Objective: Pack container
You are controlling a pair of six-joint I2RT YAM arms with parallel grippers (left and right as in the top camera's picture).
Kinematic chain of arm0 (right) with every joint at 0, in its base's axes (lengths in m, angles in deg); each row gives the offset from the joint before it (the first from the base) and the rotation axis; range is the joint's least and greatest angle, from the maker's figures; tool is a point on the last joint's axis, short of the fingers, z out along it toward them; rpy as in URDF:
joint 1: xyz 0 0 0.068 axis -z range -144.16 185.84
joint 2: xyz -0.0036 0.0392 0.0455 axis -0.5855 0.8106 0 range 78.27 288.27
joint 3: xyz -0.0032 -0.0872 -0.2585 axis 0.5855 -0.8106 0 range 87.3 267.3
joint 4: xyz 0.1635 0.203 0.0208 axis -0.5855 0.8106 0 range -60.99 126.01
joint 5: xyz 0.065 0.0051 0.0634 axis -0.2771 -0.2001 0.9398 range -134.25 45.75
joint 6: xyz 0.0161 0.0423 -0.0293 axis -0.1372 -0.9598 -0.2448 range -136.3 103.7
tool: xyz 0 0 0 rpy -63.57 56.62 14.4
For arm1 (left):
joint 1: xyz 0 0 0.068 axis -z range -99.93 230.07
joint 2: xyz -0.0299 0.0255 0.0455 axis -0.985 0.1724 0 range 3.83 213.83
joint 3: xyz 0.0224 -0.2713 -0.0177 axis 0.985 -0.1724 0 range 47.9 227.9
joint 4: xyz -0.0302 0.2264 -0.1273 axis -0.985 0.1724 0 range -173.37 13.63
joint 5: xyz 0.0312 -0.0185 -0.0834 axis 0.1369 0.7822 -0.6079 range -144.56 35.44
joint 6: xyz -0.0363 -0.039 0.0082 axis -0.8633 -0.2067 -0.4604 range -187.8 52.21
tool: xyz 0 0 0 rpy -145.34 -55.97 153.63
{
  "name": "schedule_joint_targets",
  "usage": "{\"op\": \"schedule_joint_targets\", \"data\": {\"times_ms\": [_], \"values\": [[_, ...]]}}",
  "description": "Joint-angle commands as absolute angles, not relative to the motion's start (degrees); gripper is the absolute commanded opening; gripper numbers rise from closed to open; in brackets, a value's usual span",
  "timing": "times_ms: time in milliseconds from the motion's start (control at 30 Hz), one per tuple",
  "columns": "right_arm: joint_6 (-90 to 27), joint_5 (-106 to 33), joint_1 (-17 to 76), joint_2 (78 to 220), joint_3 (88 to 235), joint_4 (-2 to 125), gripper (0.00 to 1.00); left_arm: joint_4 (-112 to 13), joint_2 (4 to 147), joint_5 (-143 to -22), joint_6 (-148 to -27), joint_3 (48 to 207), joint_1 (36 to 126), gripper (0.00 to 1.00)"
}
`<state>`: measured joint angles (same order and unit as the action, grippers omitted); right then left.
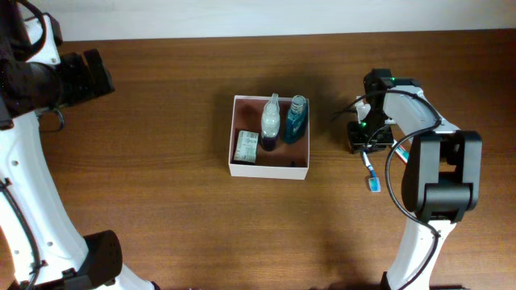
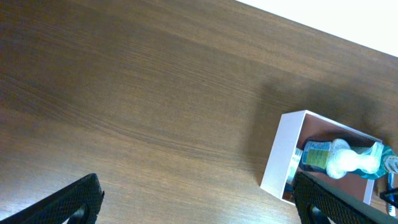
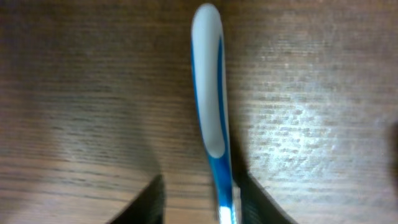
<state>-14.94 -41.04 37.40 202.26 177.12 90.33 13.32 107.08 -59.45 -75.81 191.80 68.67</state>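
Note:
The container (image 1: 268, 171) is a square white box with a pinkish-brown inside, at the table's middle; it also shows in the left wrist view (image 2: 281, 158). It holds a white-and-purple bottle (image 1: 270, 122), a teal bottle (image 1: 297, 119) and a green-and-white soap packet (image 1: 246, 148). A blue-and-white toothbrush (image 1: 372, 171) lies on the table to its right. My right gripper (image 1: 364, 137) is low over it, open, with a finger on each side of the handle (image 3: 208, 93). My left gripper (image 1: 85, 76) is open and empty at the far left.
The wooden table (image 1: 161, 201) ends at a pale back edge (image 1: 242, 16). The right arm's base (image 1: 439, 193) is at the front right. The left arm's base (image 1: 101, 254) is at the front left.

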Motion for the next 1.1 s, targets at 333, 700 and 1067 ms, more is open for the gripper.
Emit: {"op": "schedule_joint_targets", "data": {"times_ms": [333,700,1067], "values": [[-16.4,-38.3,36.9,195.6,180.8,98.3,0.04,13.3,107.3,-59.2,-75.9,192.1,68.4,0.99],[-2.1,-35.4,13.9,166.7,187.7,100.2,0.04,13.3,107.3,-59.2,-75.9,192.1,68.4,0.99],[30.3,-44.1,-4.6,179.5,186.4,99.8,0.04,13.3,107.3,-59.2,-75.9,192.1,68.4,0.99]]}}
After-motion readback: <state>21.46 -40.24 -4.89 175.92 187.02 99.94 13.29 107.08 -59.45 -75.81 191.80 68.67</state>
